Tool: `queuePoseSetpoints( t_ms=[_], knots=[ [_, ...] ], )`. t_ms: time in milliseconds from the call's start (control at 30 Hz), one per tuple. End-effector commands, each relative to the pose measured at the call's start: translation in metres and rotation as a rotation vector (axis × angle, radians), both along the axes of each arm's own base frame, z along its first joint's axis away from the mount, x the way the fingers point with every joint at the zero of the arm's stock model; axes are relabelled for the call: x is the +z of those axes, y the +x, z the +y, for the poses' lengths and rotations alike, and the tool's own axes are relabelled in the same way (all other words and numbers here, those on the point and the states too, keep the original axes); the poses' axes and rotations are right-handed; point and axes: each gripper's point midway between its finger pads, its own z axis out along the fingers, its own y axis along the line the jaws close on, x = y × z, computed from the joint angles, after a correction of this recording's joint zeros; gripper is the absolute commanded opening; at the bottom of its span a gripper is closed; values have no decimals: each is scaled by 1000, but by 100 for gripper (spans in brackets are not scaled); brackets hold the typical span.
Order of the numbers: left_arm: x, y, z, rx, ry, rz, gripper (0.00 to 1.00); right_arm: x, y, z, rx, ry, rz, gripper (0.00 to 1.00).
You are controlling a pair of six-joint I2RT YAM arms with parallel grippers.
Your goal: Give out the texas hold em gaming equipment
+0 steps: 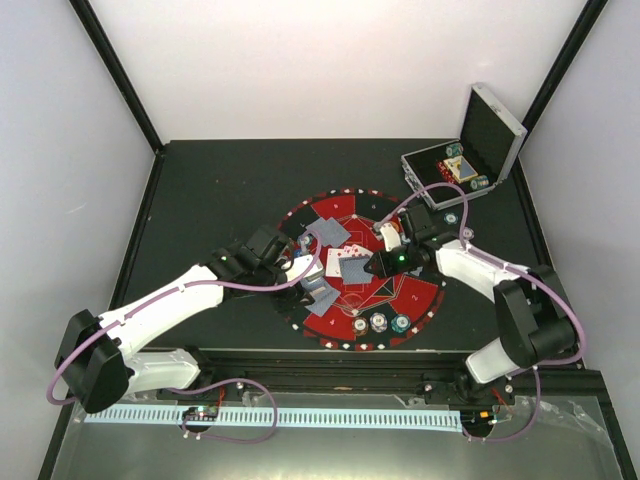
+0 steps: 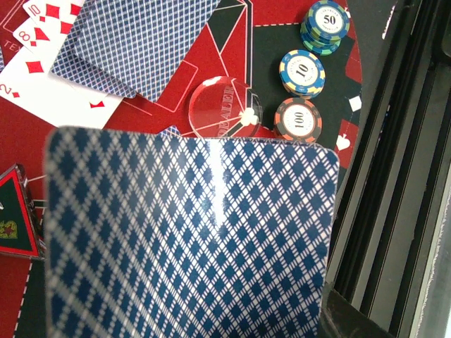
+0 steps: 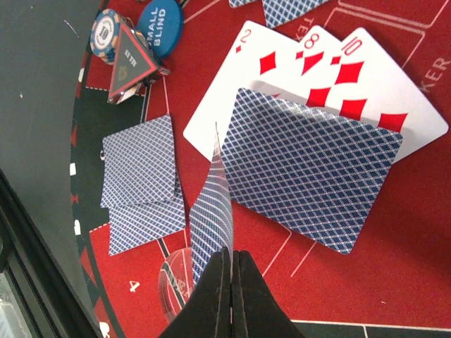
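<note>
The fingers of the left gripper (image 1: pixel 292 268) are hidden: a blue-backed deck (image 2: pixel 190 239) fills much of its wrist view, back to the lens. The bottom edge is cut off, so its long axis can't be called. The jaws are closed on it, over the red mat (image 3: pixel 402 239) near the chips (image 2: pixel 301 70). The right gripper (image 3: pixel 231 253) pinches tight on a card (image 3: pixel 211 211), seen edge-on and slightly bowed. Its long axis runs straight out from the fingertips, beside the face-down card (image 3: pixel 310 169) covering the diamonds (image 3: pixel 317 63).
</note>
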Motion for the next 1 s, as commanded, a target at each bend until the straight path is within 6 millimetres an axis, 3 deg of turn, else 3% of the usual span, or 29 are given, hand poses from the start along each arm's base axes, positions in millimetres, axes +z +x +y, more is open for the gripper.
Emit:
queuePoseSetpoints(
  t_ms=[0, 500, 967],
  knots=[
    [16, 4, -7, -8, -44, -37, 35, -1, 8, 5, 10, 53, 12, 1],
    [16, 5, -7, -7, -43, -41, 35, -28, 13, -10, -26, 48, 90, 1],
    [15, 5, -6, -6, -43, -40, 35, -42, 16, -23, -60, -25, 95, 23]
  ],
)
